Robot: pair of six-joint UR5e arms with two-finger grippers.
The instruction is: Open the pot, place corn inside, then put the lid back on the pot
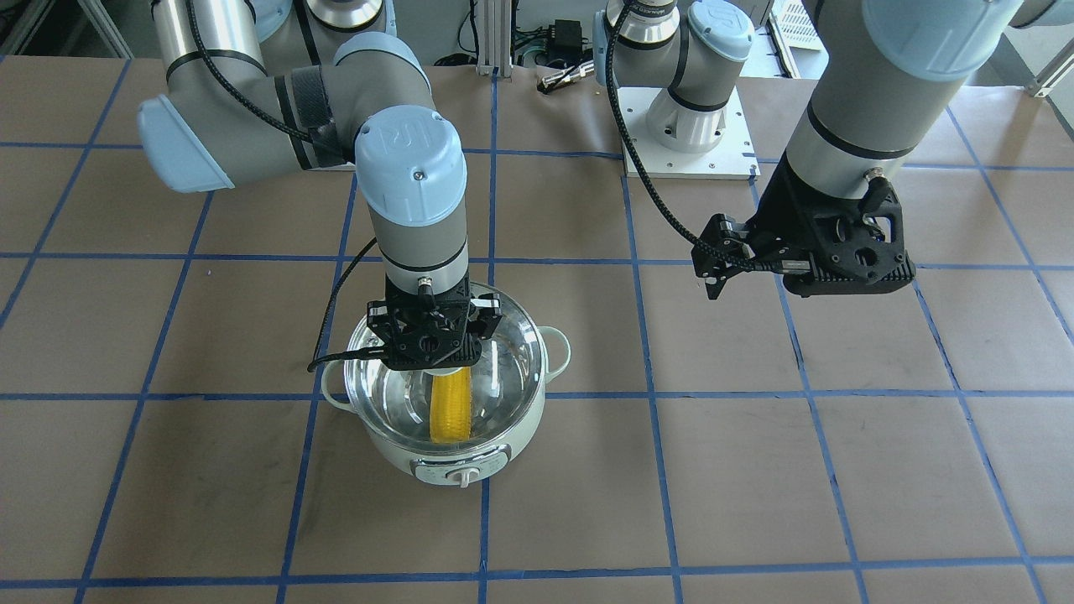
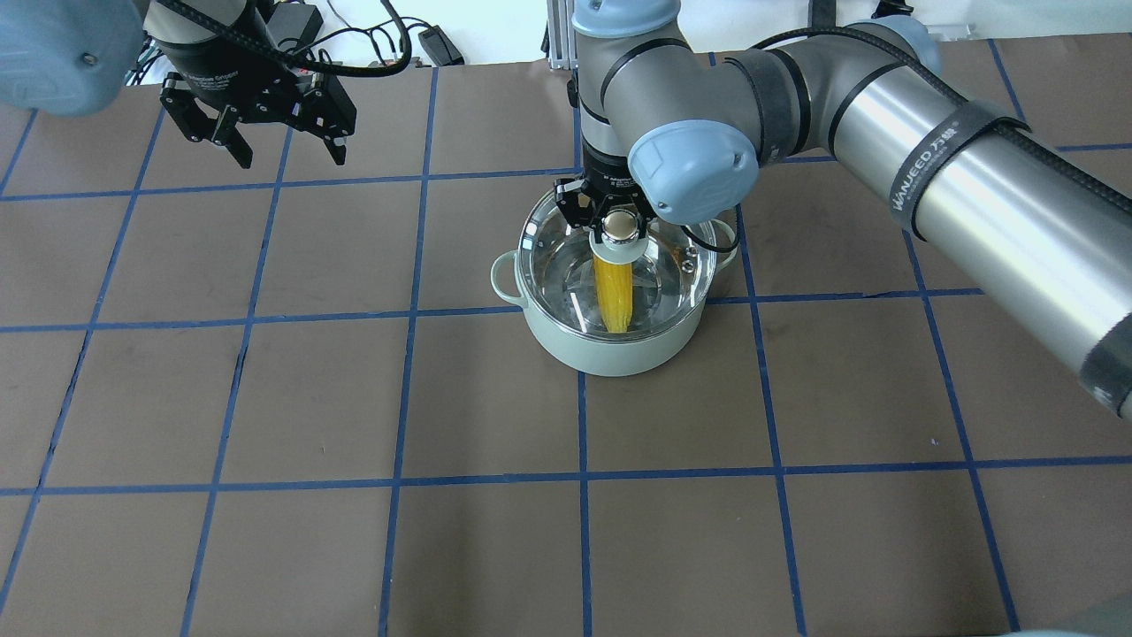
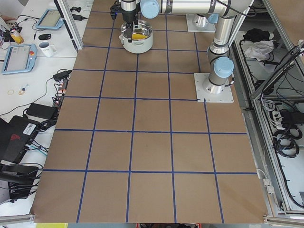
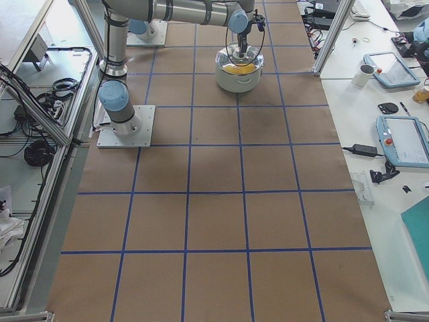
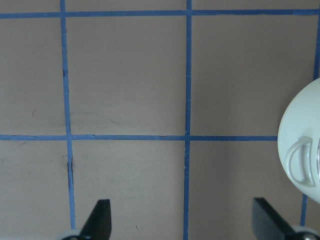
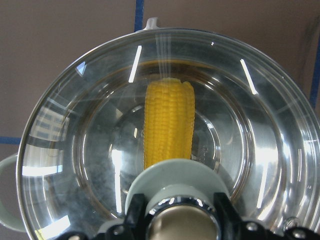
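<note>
The right hand (image 2: 619,226) is clamped on the gold knob (image 6: 182,226) of the lid (image 6: 240,125). The lid lies level over the pot (image 2: 610,354) on the table (image 2: 265,398), with the corn (image 2: 613,296) lying inside under the glass, though I can't tell whether the rim is seated all round. From here I'd say ease it straight down, level and centred, and let go only once the glass sits flush, while the left hand (image 2: 292,157), wide open and empty, hangs well apart from the pot.
</note>
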